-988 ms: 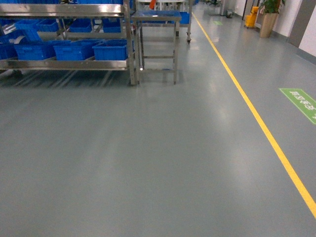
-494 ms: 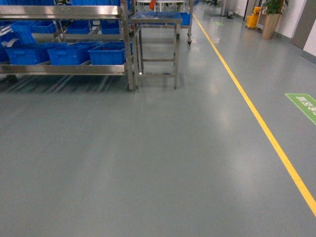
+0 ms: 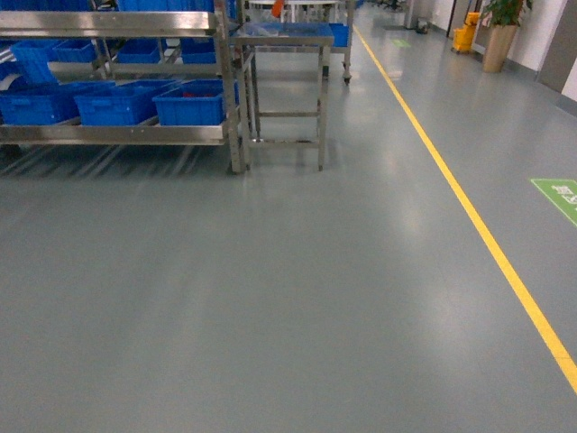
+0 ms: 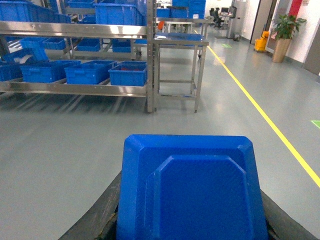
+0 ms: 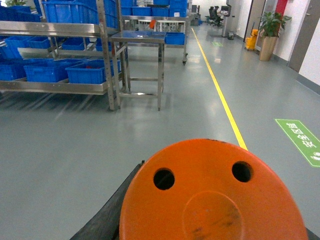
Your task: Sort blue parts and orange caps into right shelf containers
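In the left wrist view a blue part with a raised bevelled face fills the bottom, and my left gripper is shut on it; a dark finger shows on each side of it. My right gripper is shut on a round orange cap with two holes, a dark finger showing at its left. Blue containers stand on the lower level of a steel shelf far ahead on the left. Neither gripper shows in the head view.
A small steel table stands right of the shelf. A yellow floor line runs along the right, with a green floor mark beyond it. A potted plant and a yellow bucket stand far back right. Grey floor lies between me and the shelf.
In the head view the shelf and its containers have slid left and a little lower. The green floor mark has shifted right and down.
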`<state>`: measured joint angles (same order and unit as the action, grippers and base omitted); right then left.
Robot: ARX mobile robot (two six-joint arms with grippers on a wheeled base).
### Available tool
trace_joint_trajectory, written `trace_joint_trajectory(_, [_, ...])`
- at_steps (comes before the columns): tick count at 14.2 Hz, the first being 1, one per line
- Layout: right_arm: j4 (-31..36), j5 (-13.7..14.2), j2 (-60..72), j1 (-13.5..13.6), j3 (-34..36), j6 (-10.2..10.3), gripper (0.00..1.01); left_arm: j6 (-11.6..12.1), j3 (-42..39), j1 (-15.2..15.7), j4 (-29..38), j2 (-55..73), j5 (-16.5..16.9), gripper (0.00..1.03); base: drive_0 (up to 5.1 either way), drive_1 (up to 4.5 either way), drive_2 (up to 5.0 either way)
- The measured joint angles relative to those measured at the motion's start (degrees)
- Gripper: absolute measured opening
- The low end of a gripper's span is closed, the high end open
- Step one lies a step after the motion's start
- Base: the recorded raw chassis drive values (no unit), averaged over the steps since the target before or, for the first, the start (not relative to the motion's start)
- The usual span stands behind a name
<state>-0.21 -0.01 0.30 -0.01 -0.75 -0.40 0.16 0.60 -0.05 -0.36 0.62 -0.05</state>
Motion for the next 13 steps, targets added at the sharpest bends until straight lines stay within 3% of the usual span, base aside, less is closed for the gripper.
trace_joint_trajectory(13, [-0.11, 0.00, 0.00, 0.00, 0.00, 0.00, 0.45, 0.00, 0.00, 0.00, -0.07, 0.00, 0.04, 0.43, 0.0, 4.30, -4.3])
